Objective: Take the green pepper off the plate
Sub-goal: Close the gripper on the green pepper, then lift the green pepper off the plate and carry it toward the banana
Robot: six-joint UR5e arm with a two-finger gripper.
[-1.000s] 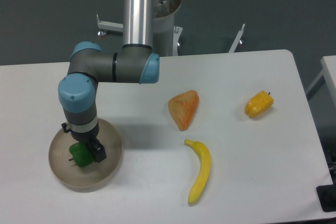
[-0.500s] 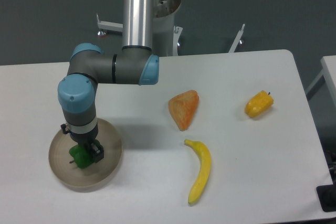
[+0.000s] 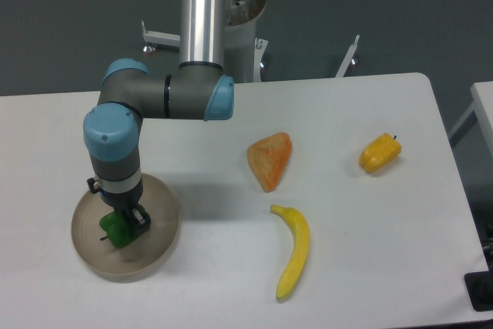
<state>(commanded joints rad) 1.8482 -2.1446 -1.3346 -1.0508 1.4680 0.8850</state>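
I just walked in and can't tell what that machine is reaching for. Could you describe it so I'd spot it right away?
Look at the near left corner of the white table, where a round shallow beige dish sits under the grey-and-blue arm. On it, at the black end effector, lies a small glossy dark-green bell pepper. It is the only green thing; the other pepper is yellow-orange, far right.

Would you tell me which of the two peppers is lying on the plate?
The green pepper, on the beige plate at the gripper; the yellow-orange pepper lies on the bare table at the right.
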